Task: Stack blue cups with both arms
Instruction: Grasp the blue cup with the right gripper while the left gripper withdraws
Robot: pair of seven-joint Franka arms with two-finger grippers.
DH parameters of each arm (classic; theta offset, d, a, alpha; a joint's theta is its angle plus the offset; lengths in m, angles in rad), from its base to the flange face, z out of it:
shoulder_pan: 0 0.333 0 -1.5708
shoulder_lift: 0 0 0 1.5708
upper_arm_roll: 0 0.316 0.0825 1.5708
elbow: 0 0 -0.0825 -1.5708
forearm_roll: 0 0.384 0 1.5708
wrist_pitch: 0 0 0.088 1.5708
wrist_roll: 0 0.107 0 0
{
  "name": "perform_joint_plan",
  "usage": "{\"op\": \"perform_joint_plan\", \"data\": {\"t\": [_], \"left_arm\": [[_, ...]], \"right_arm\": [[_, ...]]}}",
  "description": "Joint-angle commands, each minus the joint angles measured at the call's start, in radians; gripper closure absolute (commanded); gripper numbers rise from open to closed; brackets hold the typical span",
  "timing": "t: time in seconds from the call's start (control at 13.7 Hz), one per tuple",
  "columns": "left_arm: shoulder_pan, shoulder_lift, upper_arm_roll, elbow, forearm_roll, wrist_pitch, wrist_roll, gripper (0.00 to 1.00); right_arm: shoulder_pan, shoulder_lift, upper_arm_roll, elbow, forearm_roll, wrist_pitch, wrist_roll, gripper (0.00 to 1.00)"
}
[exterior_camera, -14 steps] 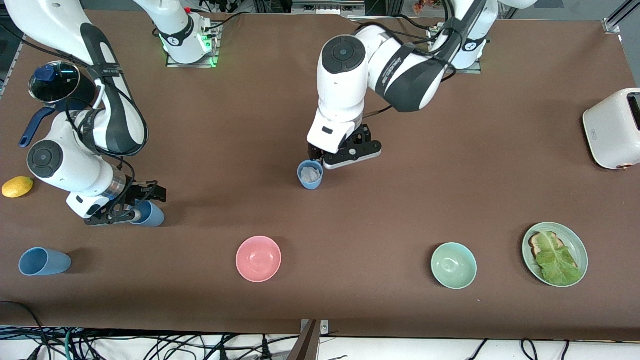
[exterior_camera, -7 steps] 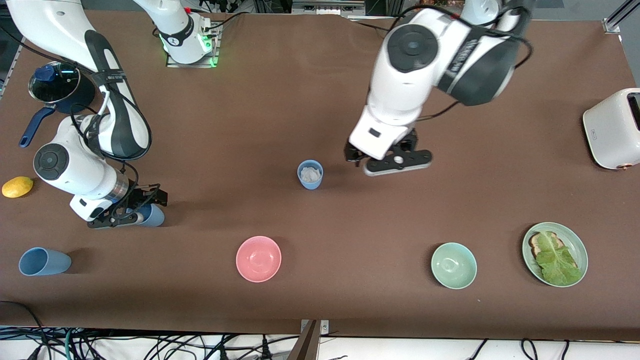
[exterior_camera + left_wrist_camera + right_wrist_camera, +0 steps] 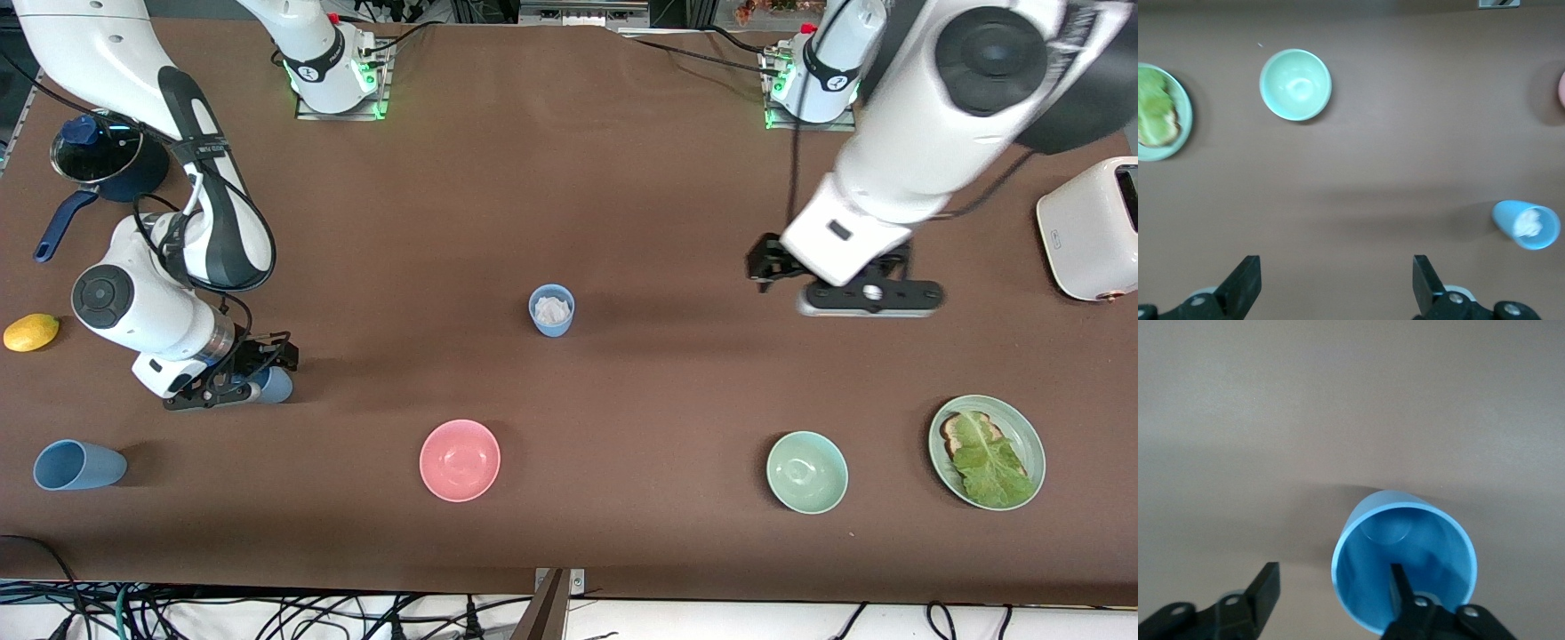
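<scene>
One blue cup (image 3: 551, 311) stands upright mid-table with something white inside; the left wrist view shows it too (image 3: 1528, 225). A second blue cup (image 3: 274, 385) stands upright toward the right arm's end. My right gripper (image 3: 253, 380) is at its mouth. In the right wrist view one finger of that gripper (image 3: 1335, 583) is inside the cup (image 3: 1405, 540) and the other is outside, clear of the wall, so it is open. A third blue cup (image 3: 78, 465) stands upright nearer the front camera. My left gripper (image 3: 867, 300) (image 3: 1337, 287) hangs open and empty over bare table.
A pink bowl (image 3: 460, 460), a mint-green bowl (image 3: 806, 471) and a green plate (image 3: 1022, 427) with toast and lettuce sit along the near side. A white toaster (image 3: 1089, 227) stands at the left arm's end. A lemon (image 3: 31, 332) and a lidded dark pot (image 3: 98, 151) are at the right arm's end.
The left arm swung away from the upright cup toward its own end of the table, gripper still open. The right gripper's jaws narrowed around the standing cup's rim.
</scene>
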Motion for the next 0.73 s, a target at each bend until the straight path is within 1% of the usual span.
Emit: {"op": "perform_joint_plan", "data": {"t": [0.0,0.07,0.29,0.66], "left_arm": [[0.072,-0.045,-0.004,-0.010,-0.022,-0.024,0.100,0.00],[0.092,-0.052,-0.003,-0.010,-0.019,-0.026,0.100,0.00],[0.173,-0.063,-0.002,-0.009,-0.023,-0.027,0.101,0.00],[0.279,-0.084,-0.001,-0.009,-0.020,-0.026,0.104,0.00]], "right_arm": [[-0.006,0.026,0.003,0.027,-0.013,0.013,-0.010,0.35],[-0.006,0.028,0.003,0.027,-0.013,0.013,-0.010,0.41],[-0.008,0.032,0.003,0.027,-0.013,0.013,-0.010,0.64],[-0.009,0.034,0.003,0.025,-0.013,0.013,-0.010,0.96]]}}
